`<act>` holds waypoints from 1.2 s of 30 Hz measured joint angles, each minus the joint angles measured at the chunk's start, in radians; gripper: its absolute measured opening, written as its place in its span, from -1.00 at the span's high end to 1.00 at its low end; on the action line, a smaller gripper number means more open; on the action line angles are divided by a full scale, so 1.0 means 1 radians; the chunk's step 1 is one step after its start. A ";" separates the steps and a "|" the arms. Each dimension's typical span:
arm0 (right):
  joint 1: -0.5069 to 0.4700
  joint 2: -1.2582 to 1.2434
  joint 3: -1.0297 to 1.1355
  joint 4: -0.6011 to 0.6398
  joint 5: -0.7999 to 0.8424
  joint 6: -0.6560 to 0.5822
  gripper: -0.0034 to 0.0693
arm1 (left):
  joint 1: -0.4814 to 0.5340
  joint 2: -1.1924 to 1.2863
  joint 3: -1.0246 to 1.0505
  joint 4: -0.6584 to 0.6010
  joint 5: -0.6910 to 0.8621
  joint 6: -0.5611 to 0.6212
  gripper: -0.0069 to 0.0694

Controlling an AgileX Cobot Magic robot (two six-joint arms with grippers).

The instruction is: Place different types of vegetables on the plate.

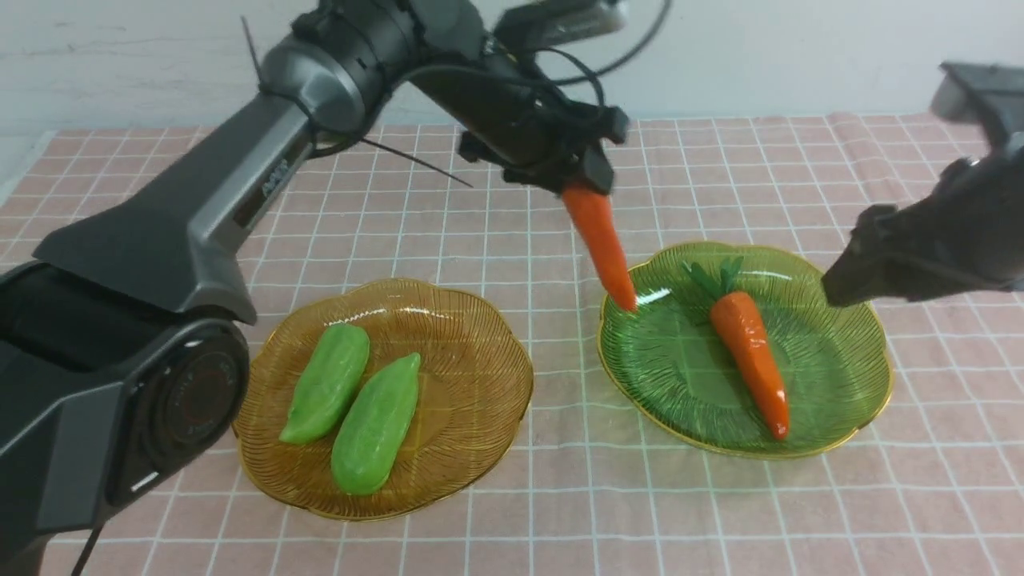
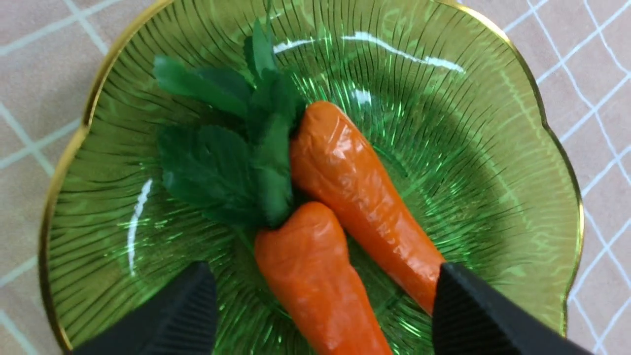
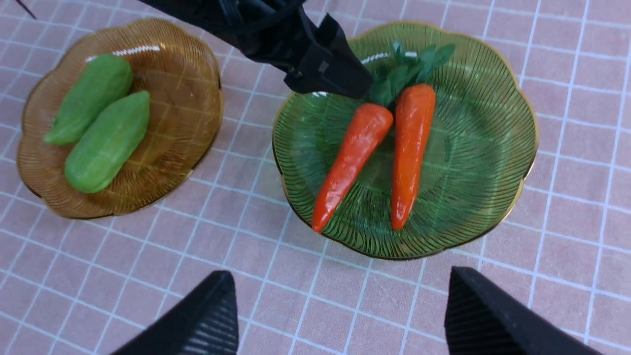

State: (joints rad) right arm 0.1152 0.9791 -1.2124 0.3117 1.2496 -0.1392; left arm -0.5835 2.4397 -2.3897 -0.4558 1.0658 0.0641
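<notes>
- The left pincer stands spread over the green plate, on the right half of the desk.
- The carrot between its jaws seems free of both. It is tilted, with its tip at the plate's left rim, beside the second carrot.
- I think the pincer should rise straight up, so the leaves do not catch.
- The right pincer is spread and empty.

Front cam looks fwd; L wrist close above green plate (R wrist farther, shares it).
</notes>
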 joint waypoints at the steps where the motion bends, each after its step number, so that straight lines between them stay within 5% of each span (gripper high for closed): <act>1: 0.000 -0.031 0.000 0.000 0.000 0.000 -0.51 | 0.002 0.000 -0.008 0.000 0.009 -0.010 -0.58; 5: 0.000 -0.198 0.012 0.003 -0.025 0.000 -0.34 | 0.011 -0.019 -0.070 0.016 0.135 -0.033 -0.10; 8: 0.000 -0.378 0.075 -0.001 -0.134 0.013 0.09 | 0.025 -0.083 -0.148 0.066 0.175 -0.028 0.66; 10: 0.000 -0.521 0.166 -0.047 -0.276 0.047 0.53 | 0.034 -0.129 -0.169 0.106 0.179 -0.028 0.77; 14: 0.000 -0.711 0.323 -0.149 -0.543 0.112 0.89 | 0.039 -0.240 -0.173 0.201 0.188 -0.029 0.83; 21: 0.000 -0.935 0.584 -0.235 -1.003 0.153 0.95 | 0.039 -0.441 -0.153 0.266 0.202 -0.044 0.83; 28: 0.000 -0.938 0.610 -0.237 -1.072 0.153 0.95 | 0.037 -0.744 0.181 0.378 0.207 -0.046 0.83; 32: 0.000 -0.938 0.610 -0.237 -1.072 0.153 0.95 | 0.037 -1.001 0.537 0.439 0.197 -0.064 0.83; 36: 0.000 -0.938 0.611 -0.237 -1.072 0.153 0.95 | 0.037 -1.272 0.856 0.442 0.041 -0.082 0.83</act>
State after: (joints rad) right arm 0.1152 0.0415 -0.6014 0.0743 0.1773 0.0134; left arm -0.5466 1.1677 -1.5333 -0.0136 1.1070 -0.0176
